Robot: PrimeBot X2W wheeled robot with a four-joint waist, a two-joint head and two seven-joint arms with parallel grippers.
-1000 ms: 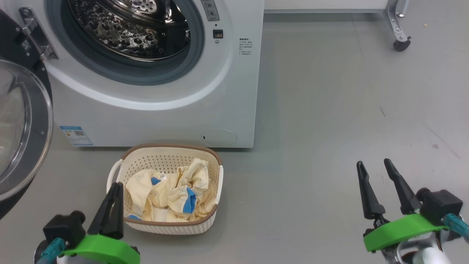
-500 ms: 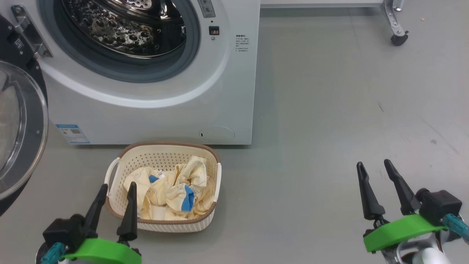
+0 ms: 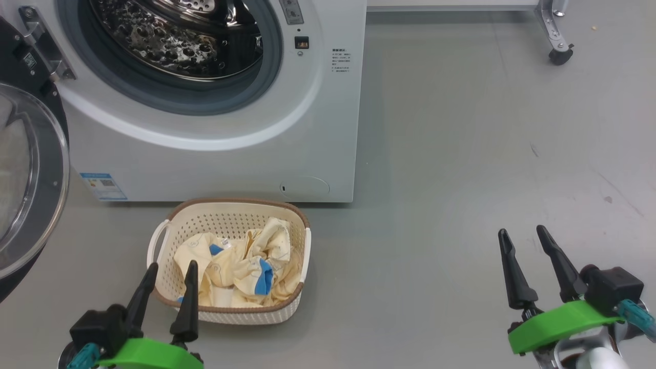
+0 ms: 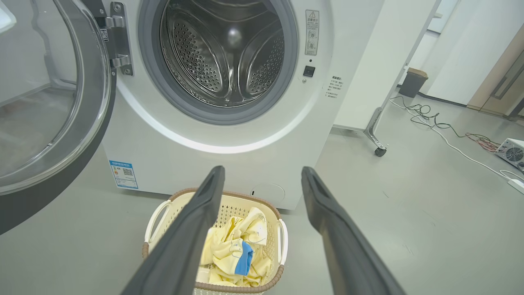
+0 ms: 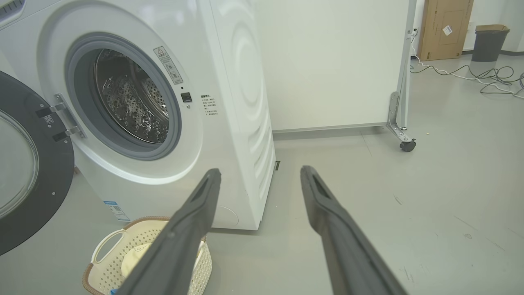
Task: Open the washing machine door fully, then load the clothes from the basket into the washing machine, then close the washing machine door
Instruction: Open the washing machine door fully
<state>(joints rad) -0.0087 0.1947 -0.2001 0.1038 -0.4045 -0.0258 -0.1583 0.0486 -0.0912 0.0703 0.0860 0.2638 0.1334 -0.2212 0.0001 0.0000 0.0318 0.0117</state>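
floor [image 3: 461, 154]: grey | white panel [image 5: 327, 61] on castor [image 5: 407, 145] | far side — cables [image 5: 493, 76], dark bin [image 5: 489, 43], possibly cardboard box [image 5: 444, 28]

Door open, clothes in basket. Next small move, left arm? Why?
Probably lower the left end effector forward into the basket onto the clothes: its jaws stand open at the near rim, the washing machine door is swung wide, nothing held.

Lab-like test room: washing machine [image 5: 241, 82] on bare grey floor [image 5: 409, 213], wheeled white partition [image 5: 327, 61], loose cables [image 5: 470, 76], cardboard box [image 5: 444, 28].
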